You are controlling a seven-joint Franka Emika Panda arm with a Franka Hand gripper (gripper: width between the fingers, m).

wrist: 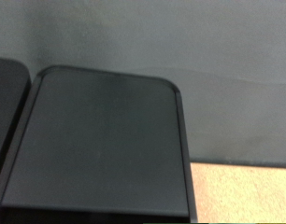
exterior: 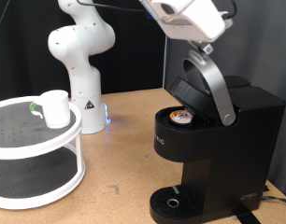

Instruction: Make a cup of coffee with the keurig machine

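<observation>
Hand (exterior: 205, 44), grip state indeterminable, hovers over open machine (exterior: 213, 140); rigid lid handle (exterior: 210, 82) judged the sound hold.

One keurig machine (exterior: 213, 140) with its lid raised stands at the exterior view's right holding one pod (exterior: 183, 117), while one white cup (exterior: 55, 108) sits on one two-tier round shelf (exterior: 50, 154) at the left, beside one robot arm (exterior: 79, 56).
</observation>
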